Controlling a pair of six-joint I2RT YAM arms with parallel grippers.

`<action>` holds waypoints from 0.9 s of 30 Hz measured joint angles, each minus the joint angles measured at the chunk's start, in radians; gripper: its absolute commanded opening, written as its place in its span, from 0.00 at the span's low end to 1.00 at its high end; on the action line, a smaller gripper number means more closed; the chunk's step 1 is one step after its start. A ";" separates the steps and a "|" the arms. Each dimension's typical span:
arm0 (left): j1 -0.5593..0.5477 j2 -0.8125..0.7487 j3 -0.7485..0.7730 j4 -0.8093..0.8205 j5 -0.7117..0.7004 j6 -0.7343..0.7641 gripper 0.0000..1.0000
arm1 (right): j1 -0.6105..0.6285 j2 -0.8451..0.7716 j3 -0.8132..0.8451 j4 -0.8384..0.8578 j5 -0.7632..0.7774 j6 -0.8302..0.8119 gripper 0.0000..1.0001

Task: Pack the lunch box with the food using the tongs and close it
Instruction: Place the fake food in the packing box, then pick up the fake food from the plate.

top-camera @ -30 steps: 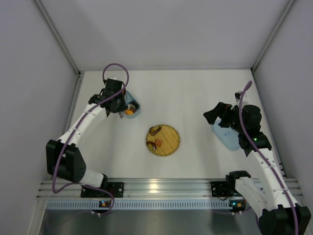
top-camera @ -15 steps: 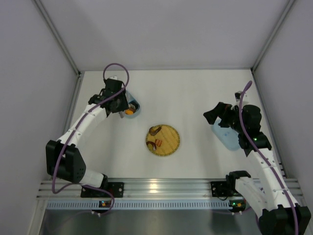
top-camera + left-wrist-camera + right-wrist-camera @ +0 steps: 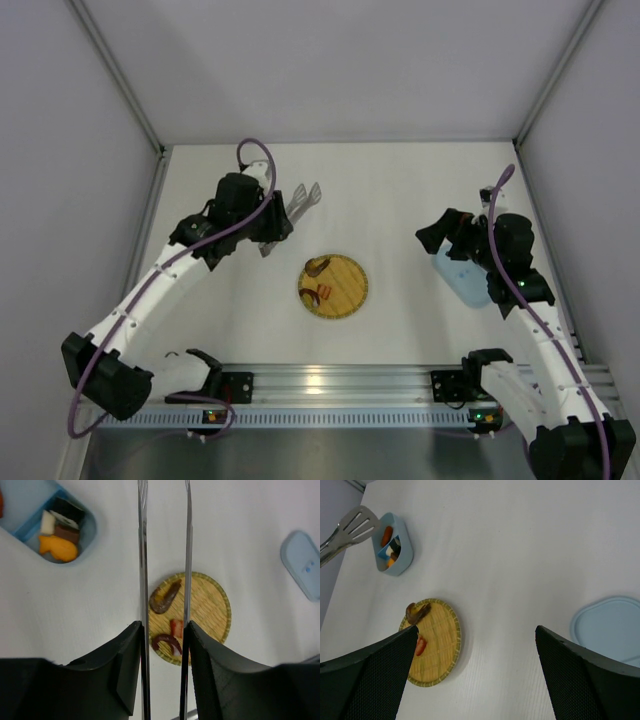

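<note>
though slim — silver tongs [image 3: 143, 580], arms apart

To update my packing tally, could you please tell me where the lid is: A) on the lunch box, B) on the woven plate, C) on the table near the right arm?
C: the lid lies flat on the table, apart from the open lunch box and the plate.

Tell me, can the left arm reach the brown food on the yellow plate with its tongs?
Probably yes. The left tool holds the tongs near the plate, their arms apart, and nothing stands between them and the brown piece.
</note>
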 measured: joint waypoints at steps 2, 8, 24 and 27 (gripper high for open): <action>-0.074 -0.024 -0.001 -0.013 0.009 0.014 0.48 | 0.000 0.000 0.000 0.000 0.000 0.000 0.99; -0.278 -0.039 -0.027 -0.066 -0.041 0.029 0.51 | 0.000 0.000 0.000 0.000 0.001 0.000 0.99; -0.470 -0.058 -0.121 -0.208 -0.200 -0.021 0.50 | 0.000 0.000 0.000 -0.001 0.001 0.000 1.00; -0.472 -0.061 -0.123 -0.211 -0.222 -0.024 0.50 | 0.000 0.000 0.000 -0.001 0.001 0.000 1.00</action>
